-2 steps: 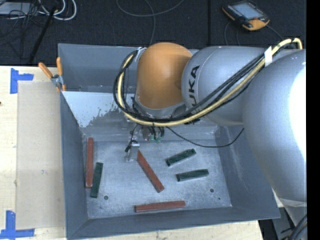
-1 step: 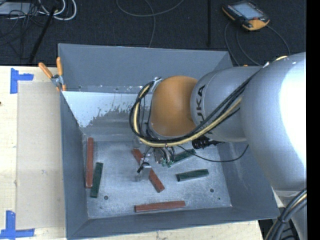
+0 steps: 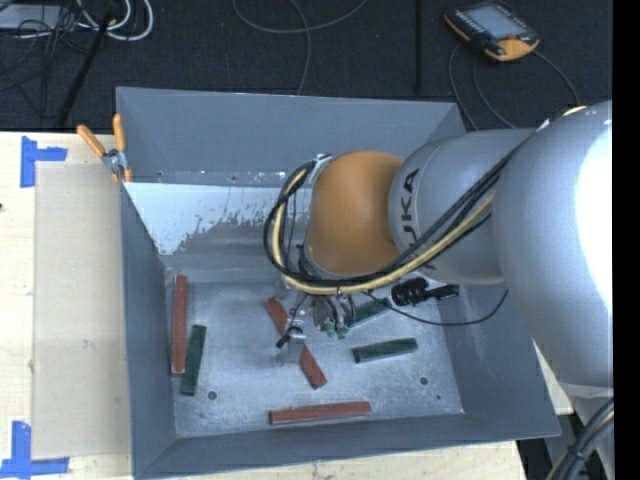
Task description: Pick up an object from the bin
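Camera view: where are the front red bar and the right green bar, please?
front red bar (image 3: 320,412), camera view, its middle.
right green bar (image 3: 384,350), camera view, its middle.

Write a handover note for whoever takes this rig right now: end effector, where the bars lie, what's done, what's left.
End effector: low over the middle of the bin; open or shut cannot be told. No bar seen in its grasp.
Nearest: upper short red bar just left of it, lower short red bar just below it.
Others: right green bar; left red bar and left green bar by the left wall; front red bar along the near wall.
Done: arm is down in the bin; nothing lifted.
Left: grip one bar, probably a short red one, and lift it out.
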`<move>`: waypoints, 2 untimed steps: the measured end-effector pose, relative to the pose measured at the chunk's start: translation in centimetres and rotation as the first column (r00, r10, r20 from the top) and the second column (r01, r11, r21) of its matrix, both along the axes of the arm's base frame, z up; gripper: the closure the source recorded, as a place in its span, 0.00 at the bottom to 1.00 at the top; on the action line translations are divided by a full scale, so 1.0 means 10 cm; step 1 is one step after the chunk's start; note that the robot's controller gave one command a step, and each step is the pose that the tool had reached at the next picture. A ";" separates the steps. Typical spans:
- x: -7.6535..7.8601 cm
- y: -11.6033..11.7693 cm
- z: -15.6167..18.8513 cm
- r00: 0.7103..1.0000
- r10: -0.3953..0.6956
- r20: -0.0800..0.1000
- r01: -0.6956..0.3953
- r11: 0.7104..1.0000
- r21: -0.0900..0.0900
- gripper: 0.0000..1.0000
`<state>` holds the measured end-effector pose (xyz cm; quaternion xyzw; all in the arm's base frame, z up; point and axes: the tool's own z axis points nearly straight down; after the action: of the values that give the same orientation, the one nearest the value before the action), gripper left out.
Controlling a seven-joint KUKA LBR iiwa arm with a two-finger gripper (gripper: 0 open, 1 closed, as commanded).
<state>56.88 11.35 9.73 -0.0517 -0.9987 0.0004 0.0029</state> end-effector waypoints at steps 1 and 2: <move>0.00 -0.13 0.12 0.998 -0.070 0.008 0.070 0.998 0.002 0.00; 0.02 -0.24 -0.29 0.992 -0.129 0.003 0.129 0.992 0.001 0.00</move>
<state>57.11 8.97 6.82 -0.1163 -0.9932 0.0000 0.0015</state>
